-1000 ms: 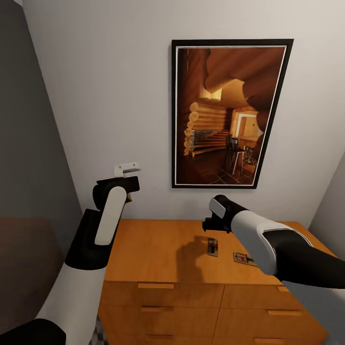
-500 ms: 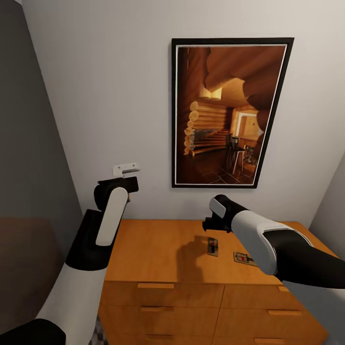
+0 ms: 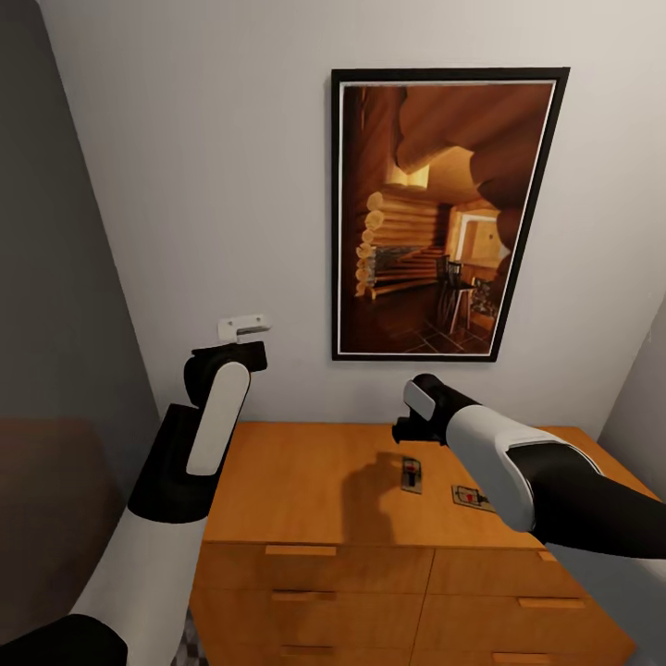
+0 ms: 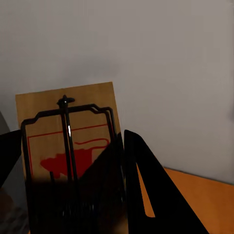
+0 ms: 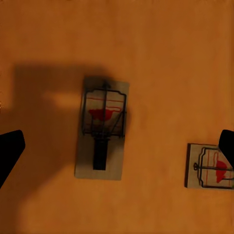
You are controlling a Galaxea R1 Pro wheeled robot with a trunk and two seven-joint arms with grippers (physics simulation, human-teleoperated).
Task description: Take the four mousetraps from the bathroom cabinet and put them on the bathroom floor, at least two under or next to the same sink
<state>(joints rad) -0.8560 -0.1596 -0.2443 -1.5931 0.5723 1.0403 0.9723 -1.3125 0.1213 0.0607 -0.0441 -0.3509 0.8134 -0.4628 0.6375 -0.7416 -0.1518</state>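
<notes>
My left gripper (image 3: 244, 335) is raised in front of the wall, left of the cabinet (image 3: 296, 481), and is shut on a mousetrap (image 3: 245, 325). The left wrist view shows that tan board (image 4: 92, 105) with its dark wire and red print between the dark fingers (image 4: 139, 180). My right gripper (image 3: 405, 433) hangs open above the orange-brown cabinet top. Straight below it lies a second mousetrap (image 3: 410, 476) (image 5: 102, 129), between the spread fingertips (image 5: 9, 151). A third mousetrap (image 3: 470, 498) (image 5: 209, 165) lies just to its right on the cabinet top (image 5: 161, 48).
A dark-framed log-cabin picture (image 3: 444, 213) hangs on the pale wall behind the cabinet. Drawer fronts with slim handles (image 3: 301, 551) face me. A grey wall (image 3: 55, 324) closes the left side, and another wall corner (image 3: 643, 398) stands at the right.
The head view has tilted very slightly. Both arms and the mousetraps keep their places.
</notes>
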